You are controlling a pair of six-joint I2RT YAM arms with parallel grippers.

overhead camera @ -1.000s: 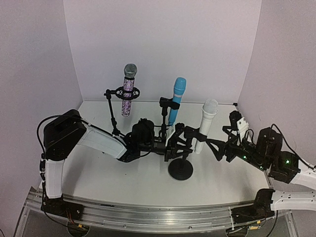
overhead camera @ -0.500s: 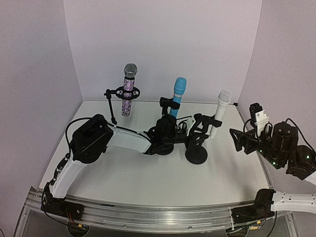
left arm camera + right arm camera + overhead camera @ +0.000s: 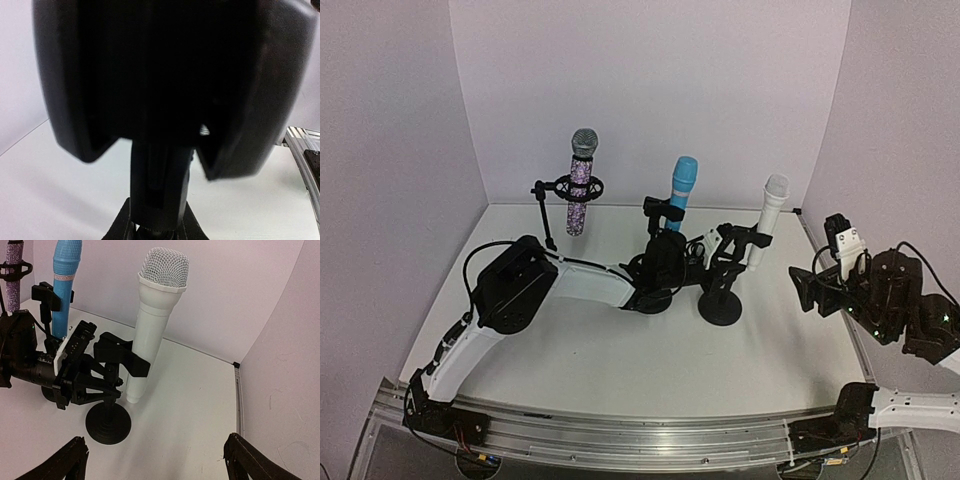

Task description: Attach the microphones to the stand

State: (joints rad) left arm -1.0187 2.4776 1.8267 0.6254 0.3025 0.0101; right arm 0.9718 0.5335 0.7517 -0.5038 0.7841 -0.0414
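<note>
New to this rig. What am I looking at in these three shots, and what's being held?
Two robot arms sit at the near edge of a table. One picture comes from a fixed camera above and behind them; the other two come from a camera on each wrist. Three microphones stand upright in holders: a glittery purple microphone, a blue microphone and a white microphone. The left gripper is closed on the post of the white microphone's stand. The right gripper is open and empty, off to the right.
</note>
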